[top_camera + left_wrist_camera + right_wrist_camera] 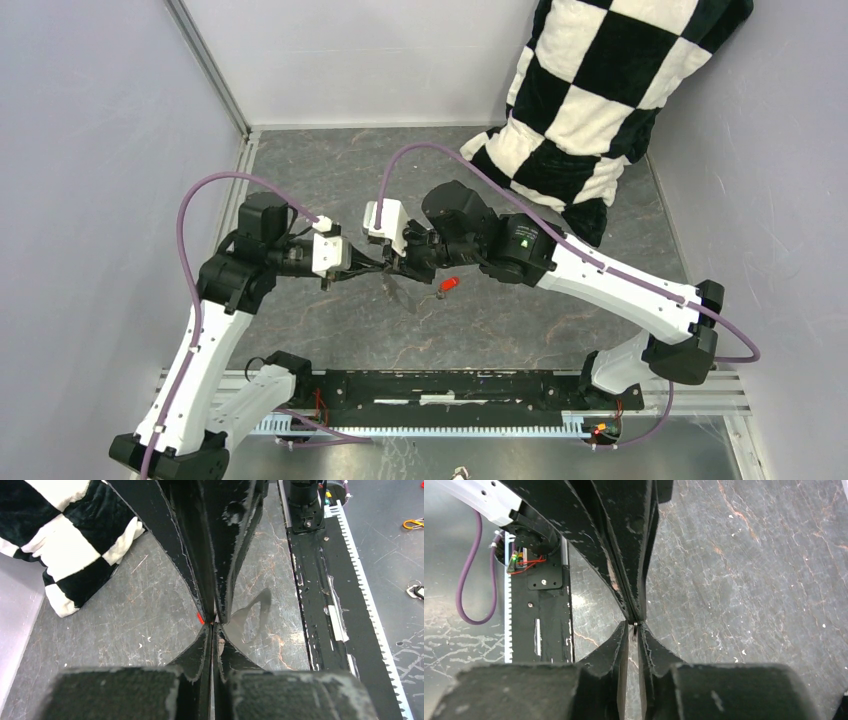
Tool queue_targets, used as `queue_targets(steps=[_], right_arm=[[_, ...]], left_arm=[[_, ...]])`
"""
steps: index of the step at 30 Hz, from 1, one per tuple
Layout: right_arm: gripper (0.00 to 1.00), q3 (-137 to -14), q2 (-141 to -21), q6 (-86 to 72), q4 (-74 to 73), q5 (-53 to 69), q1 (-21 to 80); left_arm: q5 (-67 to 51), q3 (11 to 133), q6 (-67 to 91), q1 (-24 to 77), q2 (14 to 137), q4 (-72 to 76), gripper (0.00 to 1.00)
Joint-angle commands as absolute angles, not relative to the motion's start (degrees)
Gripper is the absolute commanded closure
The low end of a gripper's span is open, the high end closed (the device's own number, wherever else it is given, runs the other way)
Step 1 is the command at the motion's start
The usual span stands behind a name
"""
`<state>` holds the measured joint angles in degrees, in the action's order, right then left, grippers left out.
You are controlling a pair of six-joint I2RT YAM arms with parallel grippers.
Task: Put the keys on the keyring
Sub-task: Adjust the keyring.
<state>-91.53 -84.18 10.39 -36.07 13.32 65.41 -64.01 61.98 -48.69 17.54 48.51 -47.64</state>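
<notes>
My two grippers meet tip to tip above the middle of the grey table. The left gripper (374, 268) (214, 626) is shut, its jaws pressed together on a thin metal bit of the keyring (635, 626); the remainder of the keyring hangs in view below the fingers. The right gripper (393, 266) (634, 625) has its jaws a narrow gap apart around that same wire, wider than the wire itself. A key with a red head (449, 285) shows just below the right gripper, and as a red sliver (200, 618) beside its fingers. I cannot tell whether it hangs or lies on the table.
A black-and-white checkered cushion (600, 90) (60, 540) leans in the far right corner. The black mounting rail (450, 395) (320, 605) runs along the near edge. White walls close the table at left and back. An orange clip (413, 524) lies beyond the rail.
</notes>
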Motion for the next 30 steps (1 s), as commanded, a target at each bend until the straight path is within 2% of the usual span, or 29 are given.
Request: queue_targets(steps=[1, 5, 6, 11, 16, 27, 30], right_arm=[[0.78, -93.47, -82.73, 9.52, -29.95, 16.59, 65.85], [0.54, -87.64, -77.43, 8.91, -25.00, 14.43, 65.19], [0.52, -85.17, -75.35, 8.74, -23.40, 14.78, 64.75], [0.50, -70.89, -65.00, 6.29, -12.79, 19.77, 59.80], [0.50, -60.22, -58.10, 1.49, -1.15, 27.18, 54.01], [0.50, -53.83, -60.45, -8.91, 17.98, 35.31, 53.95], [0.54, -50.36, -60.86, -13.36, 25.94, 35.18, 54.86]], left_arm=[[-65.35, 63.37, -47.99, 18.06, 49.48, -46.48, 0.98], [-69.53, 62.89, -34.91, 18.08, 50.20, -39.84, 0.98], [-71.20, 62.54, -31.76, 18.10, 50.00, -37.63, 0.98], [-76.18, 60.45, -13.27, 18.11, 48.10, -21.30, 0.98], [-80.27, 61.86, -9.39, 18.09, 47.97, -18.93, 0.98], [-79.32, 62.75, -9.00, 18.09, 48.48, -18.95, 0.98], [-78.84, 62.75, -9.37, 18.06, 48.67, -18.94, 0.98]])
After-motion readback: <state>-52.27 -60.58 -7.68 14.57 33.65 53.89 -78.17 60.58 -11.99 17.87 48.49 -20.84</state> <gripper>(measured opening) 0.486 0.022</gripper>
